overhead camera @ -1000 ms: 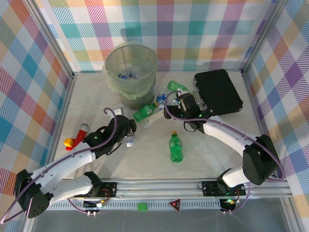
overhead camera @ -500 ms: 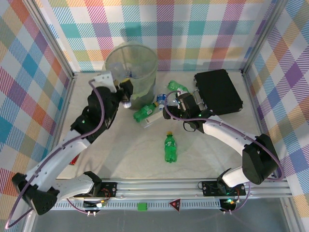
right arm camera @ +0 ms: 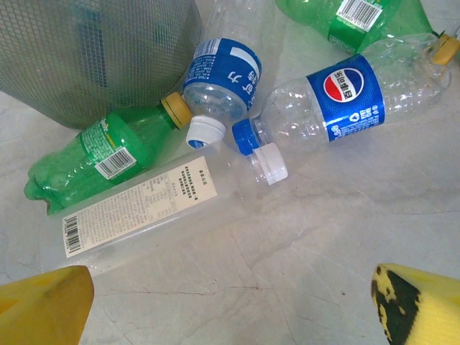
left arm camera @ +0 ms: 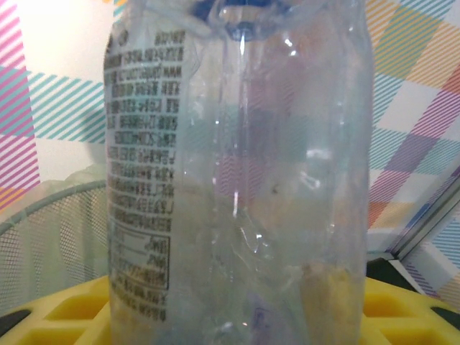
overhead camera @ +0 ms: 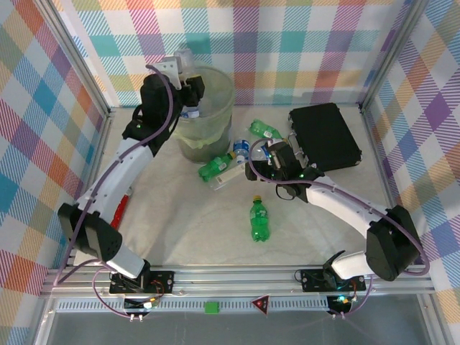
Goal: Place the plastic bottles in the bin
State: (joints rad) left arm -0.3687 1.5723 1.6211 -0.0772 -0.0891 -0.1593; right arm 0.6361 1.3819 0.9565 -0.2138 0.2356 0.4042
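My left gripper (overhead camera: pixel 191 95) is raised over the near-left rim of the bin (overhead camera: pixel 215 79) and is shut on a clear bottle (left arm camera: pixel 237 180) with a white printed label, held upright between the yellow fingers (left arm camera: pixel 65 310). The bin's mesh (left arm camera: pixel 50 244) lies just behind and below it. My right gripper (right arm camera: pixel 233 305) hovers open above bare floor near a cluster of bottles: a long clear one (right arm camera: pixel 144 212), a green one (right arm camera: pixel 100 154), a blue-label one (right arm camera: pixel 219 75) and a Pepsi one (right arm camera: pixel 352 93). Another green bottle (overhead camera: pixel 260 219) lies alone mid-floor.
A black rectangular case (overhead camera: pixel 323 136) lies at the back right, just behind the right arm. A red and yellow object (overhead camera: pixel 119 208) sits by the left wall, partly behind the left arm. Plaid walls close in three sides. The bin's mesh side (right arm camera: pixel 93 57) stands beside the cluster.
The left arm has lifted the clear bottle from the floor at the left up and back to the bin's rim. The lone green bottle rolled slightly. The right arm barely moved.
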